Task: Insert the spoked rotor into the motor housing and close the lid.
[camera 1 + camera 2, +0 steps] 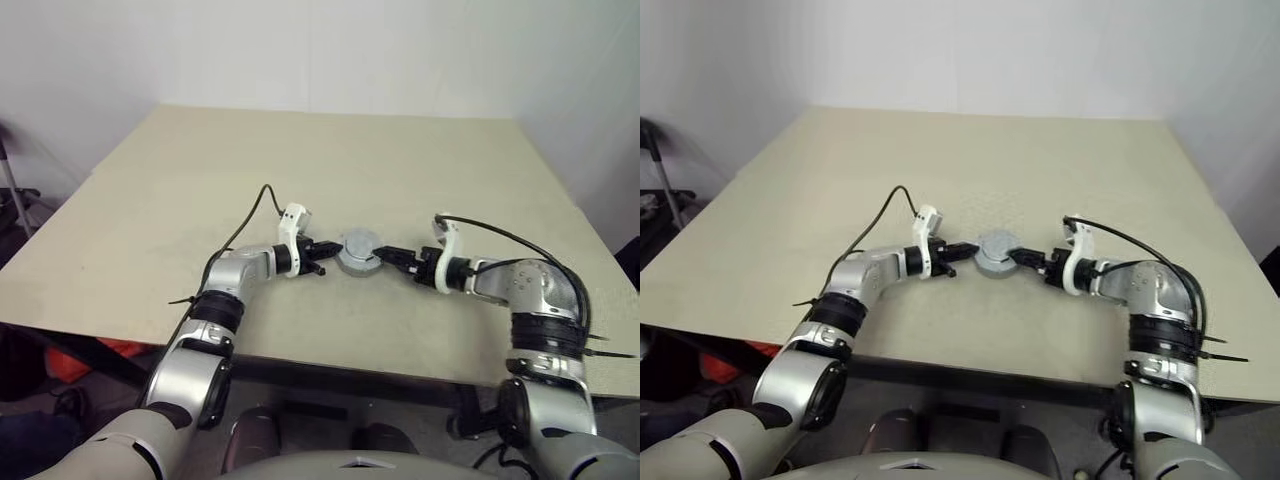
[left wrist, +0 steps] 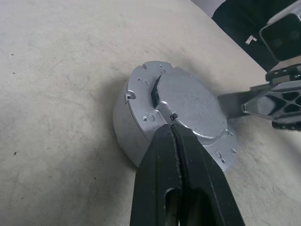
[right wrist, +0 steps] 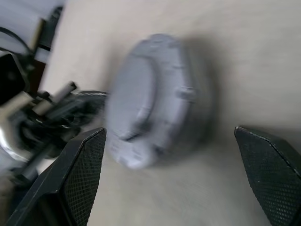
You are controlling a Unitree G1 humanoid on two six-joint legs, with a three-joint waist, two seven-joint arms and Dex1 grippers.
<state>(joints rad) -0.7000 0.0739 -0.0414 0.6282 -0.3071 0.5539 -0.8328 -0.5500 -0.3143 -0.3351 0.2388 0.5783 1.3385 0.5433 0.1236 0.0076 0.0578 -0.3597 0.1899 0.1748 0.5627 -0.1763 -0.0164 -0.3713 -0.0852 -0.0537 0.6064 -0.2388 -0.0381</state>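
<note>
Mid-table stands a round grey assembly: the lid (image 1: 358, 243), a flat silver-grey disc with a dark slot, lies on top of the motor housing (image 2: 126, 126). The spoked rotor is hidden. My left gripper (image 2: 172, 128) is shut with nothing between its fingers, its tip resting on the lid's top near the rim, on the assembly's left side. My right gripper (image 1: 385, 256) is open and low over the table just right of the assembly; in the right wrist view its fingers (image 3: 84, 160) stand wide on either side of the housing (image 3: 155, 108) without touching it.
The beige table (image 1: 300, 160) stretches wide around the assembly on all sides. Its front edge runs close below both arms. Black cables loop above each wrist.
</note>
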